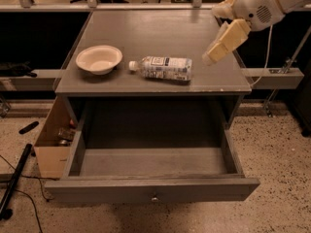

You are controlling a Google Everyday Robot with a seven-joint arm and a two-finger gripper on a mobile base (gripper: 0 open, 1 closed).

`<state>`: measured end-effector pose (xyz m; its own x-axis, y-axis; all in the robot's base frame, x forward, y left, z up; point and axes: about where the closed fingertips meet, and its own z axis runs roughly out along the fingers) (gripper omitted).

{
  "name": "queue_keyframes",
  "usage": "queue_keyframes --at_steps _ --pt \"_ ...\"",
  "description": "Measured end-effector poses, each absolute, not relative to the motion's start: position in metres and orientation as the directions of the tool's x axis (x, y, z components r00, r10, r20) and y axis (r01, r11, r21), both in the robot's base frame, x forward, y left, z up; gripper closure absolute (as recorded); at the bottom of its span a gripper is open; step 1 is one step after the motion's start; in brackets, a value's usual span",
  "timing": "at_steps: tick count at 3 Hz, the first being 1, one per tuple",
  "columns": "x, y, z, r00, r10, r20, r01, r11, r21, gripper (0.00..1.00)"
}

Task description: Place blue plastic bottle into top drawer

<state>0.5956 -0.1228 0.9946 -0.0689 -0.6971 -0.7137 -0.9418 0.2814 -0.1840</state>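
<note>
The blue plastic bottle [163, 68] lies on its side on the grey tabletop [146, 28], white cap pointing left toward the bowl. The top drawer [150, 191] is pulled out wide below the tabletop, and its inside shows nothing in it. A small knob [154, 197] sits on its front panel. My gripper [217, 51] hangs from the white arm at the upper right. It is above the table's right side, just right of the bottle's base, and holds nothing.
A cream round bowl [98, 58] sits left of the bottle. A tan cardboard box [51, 140] stands on the floor left of the drawer. A black pole [14, 178] and cables lie on the speckled floor at the left. A metal rail [272, 76] runs to the right.
</note>
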Motion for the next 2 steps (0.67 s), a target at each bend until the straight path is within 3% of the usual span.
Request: queue_keyframes --at_steps 2 --pt "0.618 -0.096 0.949 -0.073 -0.662 -0.746 -0.935 0.306 -0.18 0.0"
